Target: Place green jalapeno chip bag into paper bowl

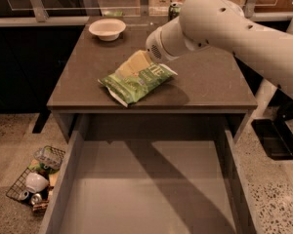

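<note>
Gripper (131,66): pale tan, on the end of the bulky white robot arm (224,26) that reaches in from the right. It is coming down at the far side of the crinkly bright-green jalapeno chip bag (136,84) and overlaps the bag's upper edge; whether it is in contact can't be confirmed. Grip state: cannot tell from this angle whether it is released or clenched. Nearest the camera: wide grey pull-out drawer (146,194), pulled out from under the tabletop, with the arm's shadow running diagonally across its floor. Left of the drawer, on the speckled floor, a dark wire basket (13,191) holds a white ceramic cup (35,182) plus a couple of small cans, too small to identify. Next up: dark brown rectangular table (210,89). The chip bag lies flat on it near the front edge, roughly centre. It is angled, with one white sealed end toward front-left and the other toward right-rear, white lettering facing up. The bag is on the tabletop, not in the bowl. Far-left corner of the table: small round off-white paper bowl (107,29), upright, well apart from both bag and gripper. At the far edge, a green drink can (175,8) is partly hidden behind the arm.
</note>
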Robot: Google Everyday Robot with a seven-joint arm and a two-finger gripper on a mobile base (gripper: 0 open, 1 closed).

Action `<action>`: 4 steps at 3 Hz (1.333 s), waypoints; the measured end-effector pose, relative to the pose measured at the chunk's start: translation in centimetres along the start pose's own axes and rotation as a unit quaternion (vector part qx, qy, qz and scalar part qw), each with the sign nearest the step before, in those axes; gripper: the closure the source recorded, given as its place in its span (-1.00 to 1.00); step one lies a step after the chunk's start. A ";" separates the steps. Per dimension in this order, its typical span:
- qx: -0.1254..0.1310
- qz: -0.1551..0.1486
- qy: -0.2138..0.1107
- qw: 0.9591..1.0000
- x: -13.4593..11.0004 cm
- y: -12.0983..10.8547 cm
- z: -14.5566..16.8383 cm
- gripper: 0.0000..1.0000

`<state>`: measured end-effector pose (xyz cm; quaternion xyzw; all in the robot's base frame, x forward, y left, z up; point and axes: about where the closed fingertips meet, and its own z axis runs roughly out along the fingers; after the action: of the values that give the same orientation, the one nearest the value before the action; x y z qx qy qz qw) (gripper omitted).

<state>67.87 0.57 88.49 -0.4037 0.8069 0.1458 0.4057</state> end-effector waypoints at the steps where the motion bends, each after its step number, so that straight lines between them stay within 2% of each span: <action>1: -0.004 0.017 0.028 0.999 2.2 0.9 1.6 -1.00; 2: -0.018 0.039 0.045 0.998 4.6 1.1 3.4 -1.00; 3: -0.033 0.053 0.060 0.996 6.8 1.3 5.0 -0.66; 4: -0.034 0.055 0.061 0.996 6.6 1.2 4.9 -0.22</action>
<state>67.25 0.56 80.19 -0.3808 0.8458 0.1705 0.3326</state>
